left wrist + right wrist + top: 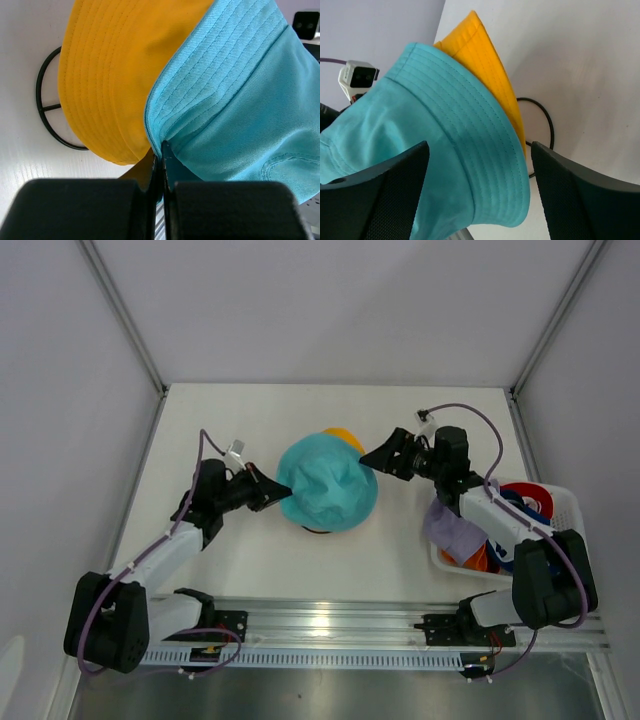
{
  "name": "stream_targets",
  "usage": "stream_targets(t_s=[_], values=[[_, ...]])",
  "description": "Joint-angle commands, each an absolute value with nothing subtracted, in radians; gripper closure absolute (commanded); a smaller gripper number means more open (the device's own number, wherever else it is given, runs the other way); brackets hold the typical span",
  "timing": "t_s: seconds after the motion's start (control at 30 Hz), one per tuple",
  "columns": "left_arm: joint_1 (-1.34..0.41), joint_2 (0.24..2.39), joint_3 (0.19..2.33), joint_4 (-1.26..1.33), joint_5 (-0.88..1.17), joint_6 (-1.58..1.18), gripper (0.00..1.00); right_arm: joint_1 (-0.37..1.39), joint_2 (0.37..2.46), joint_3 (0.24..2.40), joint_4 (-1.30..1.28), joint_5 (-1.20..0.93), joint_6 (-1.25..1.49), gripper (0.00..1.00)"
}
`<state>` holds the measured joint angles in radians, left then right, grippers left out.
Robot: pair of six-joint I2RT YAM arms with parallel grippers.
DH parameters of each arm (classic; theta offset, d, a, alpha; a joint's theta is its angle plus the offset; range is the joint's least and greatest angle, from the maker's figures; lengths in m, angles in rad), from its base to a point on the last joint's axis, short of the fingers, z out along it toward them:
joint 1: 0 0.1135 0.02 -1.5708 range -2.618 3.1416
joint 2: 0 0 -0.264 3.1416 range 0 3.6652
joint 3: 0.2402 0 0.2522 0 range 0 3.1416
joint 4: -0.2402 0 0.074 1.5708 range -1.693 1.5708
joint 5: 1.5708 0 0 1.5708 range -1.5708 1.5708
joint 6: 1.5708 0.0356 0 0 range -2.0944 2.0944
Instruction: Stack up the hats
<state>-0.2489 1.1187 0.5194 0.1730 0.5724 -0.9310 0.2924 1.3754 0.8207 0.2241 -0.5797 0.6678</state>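
Observation:
A teal hat sits over a yellow hat at the middle of the table, on a black wire stand. My left gripper is shut on the teal hat's brim at its left side; the yellow hat hangs just beside it. My right gripper is open at the hat's right side, its fingers standing either side of the teal brim without pinching it. The yellow hat shows under the teal one there.
A white mesh basket stands at the right edge, holding more hats: lavender, orange, red and navy. A metal rail runs along the near edge. The stand's ring lies on the table beneath the hats.

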Motion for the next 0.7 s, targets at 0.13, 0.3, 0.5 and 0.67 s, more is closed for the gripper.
stream_targets(t_s=[0.13, 0.3, 0.5, 0.67], values=[[-0.239, 1.120, 0.549, 0.120, 0.546, -0.904, 0.98, 0.287, 1.402, 0.781, 0.273, -0.676, 0.692, 0.18], [-0.239, 1.104, 0.555, 0.101, 0.541, -0.897, 0.98, 0.284, 1.365, 0.759, 0.198, -0.693, 0.686, 0.30], [-0.239, 1.089, 0.578, 0.077, 0.538, -0.907, 0.98, 0.282, 1.324, 0.742, 0.146, -0.707, 0.713, 0.68], [-0.239, 1.031, 0.659, -0.056, 0.522, -0.904, 0.98, 0.273, 1.278, 0.762, 0.054, -0.681, 0.761, 1.00]])
